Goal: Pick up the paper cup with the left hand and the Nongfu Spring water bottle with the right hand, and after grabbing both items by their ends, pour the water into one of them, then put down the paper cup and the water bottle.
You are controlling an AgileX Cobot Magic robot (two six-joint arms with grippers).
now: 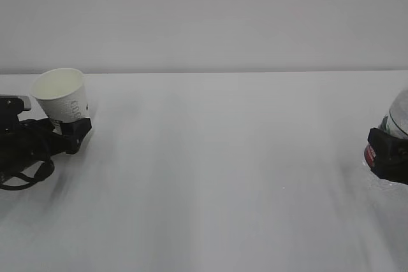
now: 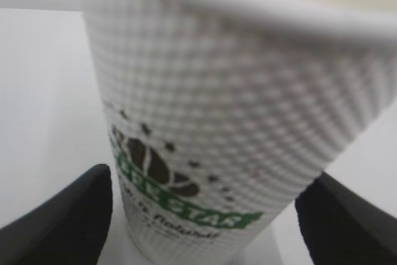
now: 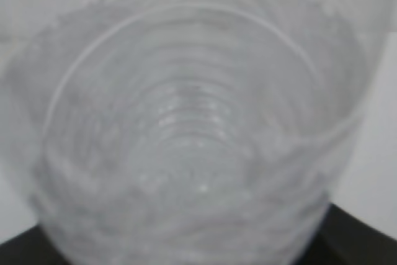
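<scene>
**Cup at far left, bottle at far right, bare desk between**

At the left edge of the exterior frame, the left end effector (image 1: 75, 133) sits low over the white desk (image 1: 217, 176), with the paper cup (image 1: 62, 95) at its tip. The cup tilts, its mouth turned toward the upper left, and only its lower end sits between the black fingers. In the left wrist view the cup (image 2: 229, 122) fills nearly the whole frame, dimpled wall, green band and coffee-bean logo facing the camera, its base down between the two fingers (image 2: 68, 221), which stand wide on either side. The cup's lower end stands between them, though I cannot make out whether they actually grip it. The arm behind is cut off by the frame's left border.

The middle of the desk is blurred.

At the right edge, mid-height, the right end effector (image 1: 386, 154) is only partly in frame, wrapped around the Nongfu Spring water bottle (image 1: 400, 116); a sliver of red label shows beside the black. The right wrist view is almost all bottle (image 3: 192, 134), clear ribbed plastic seen blurred and close, with dark finger edges at the bottom corners, closed on it at a middling width. Whether it holds water is hard to tell.
</scene>
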